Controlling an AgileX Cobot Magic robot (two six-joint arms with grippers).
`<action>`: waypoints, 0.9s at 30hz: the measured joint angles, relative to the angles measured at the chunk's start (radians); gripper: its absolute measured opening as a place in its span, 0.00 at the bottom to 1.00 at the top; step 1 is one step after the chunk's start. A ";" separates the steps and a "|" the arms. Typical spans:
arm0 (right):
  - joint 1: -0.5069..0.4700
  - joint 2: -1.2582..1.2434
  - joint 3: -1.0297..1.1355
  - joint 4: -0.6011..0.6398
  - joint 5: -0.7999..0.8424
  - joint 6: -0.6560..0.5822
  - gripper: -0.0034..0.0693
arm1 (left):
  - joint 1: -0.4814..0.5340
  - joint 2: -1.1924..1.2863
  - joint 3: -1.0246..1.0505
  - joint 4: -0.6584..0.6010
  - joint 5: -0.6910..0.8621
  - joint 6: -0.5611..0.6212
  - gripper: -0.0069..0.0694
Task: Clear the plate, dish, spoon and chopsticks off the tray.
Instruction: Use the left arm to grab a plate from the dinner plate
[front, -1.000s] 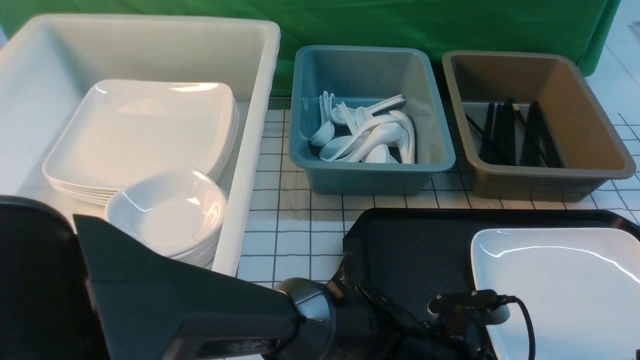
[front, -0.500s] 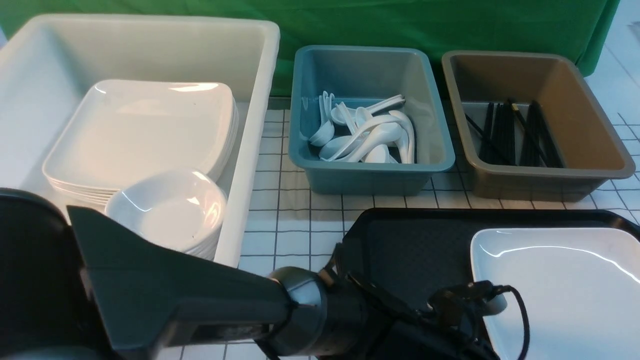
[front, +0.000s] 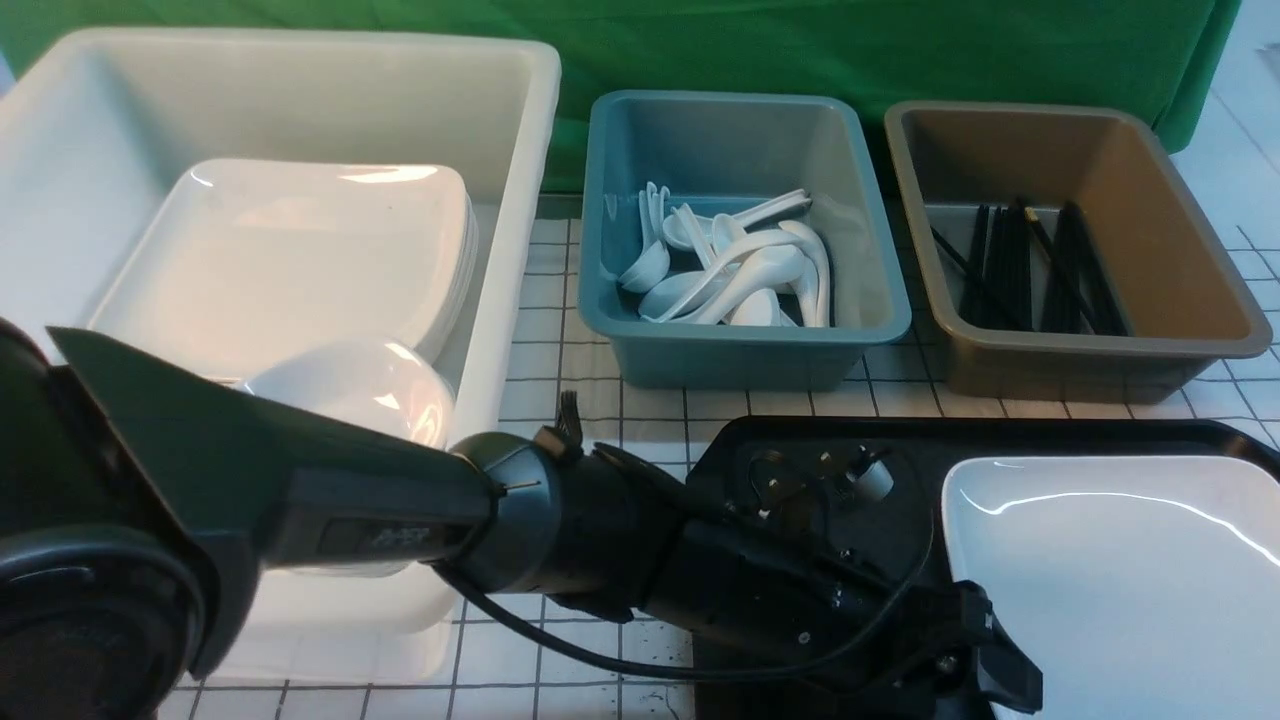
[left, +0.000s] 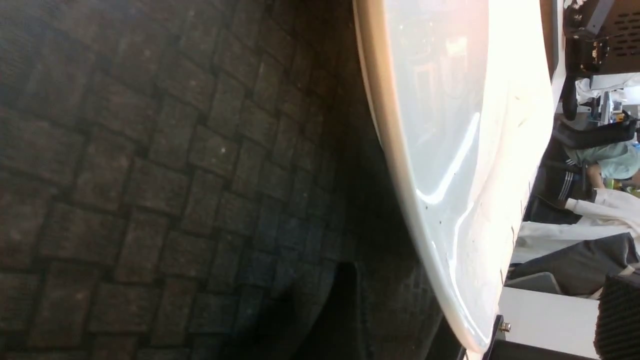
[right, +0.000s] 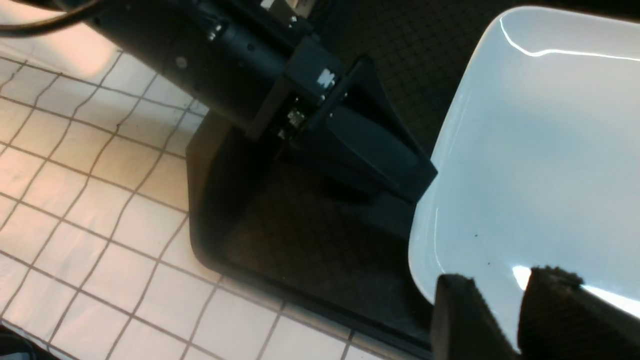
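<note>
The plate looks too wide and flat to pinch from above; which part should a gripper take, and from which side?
Probably the raised rim of the plate at its left edge, coming in low across the tray: the edge curves up off the tray, so one finger can slide under and one over.

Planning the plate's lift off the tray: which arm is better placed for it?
Left, probably: the left gripper sits low at the rim of the plate, just over the tray. The right gripper only hovers above the plate's face.
</note>
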 joint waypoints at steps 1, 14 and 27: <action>0.000 0.000 0.000 0.000 0.000 0.000 0.38 | -0.010 0.001 0.000 -0.010 -0.005 0.000 0.85; 0.000 0.000 0.000 0.000 -0.003 0.000 0.38 | -0.076 0.086 -0.103 -0.026 0.022 0.047 0.83; 0.000 0.000 0.000 0.000 0.000 0.004 0.38 | -0.076 0.089 -0.240 -0.015 0.003 0.121 0.82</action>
